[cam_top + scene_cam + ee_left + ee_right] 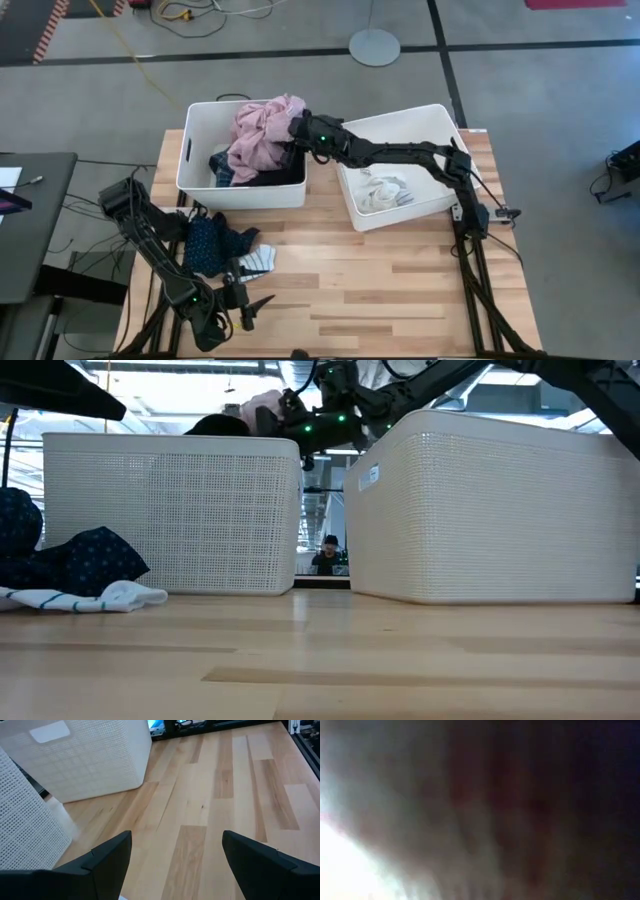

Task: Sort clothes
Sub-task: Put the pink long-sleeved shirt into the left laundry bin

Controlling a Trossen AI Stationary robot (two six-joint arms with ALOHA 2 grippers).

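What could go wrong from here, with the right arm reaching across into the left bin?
1. The right gripper is pressed into the pink garment, and its wrist view shows nothing clear, so any pick or release there is blind; cloth may snag on the fingers.
2. The pink garment is heaped above the left bin's rim and could spill over.
3. The navy patterned garment and sock lie close by the left gripper; a careless move could drag them.

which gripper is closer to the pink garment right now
Right. The right gripper is against the pink garment in the left bin; the left gripper waits at the table's near edge.
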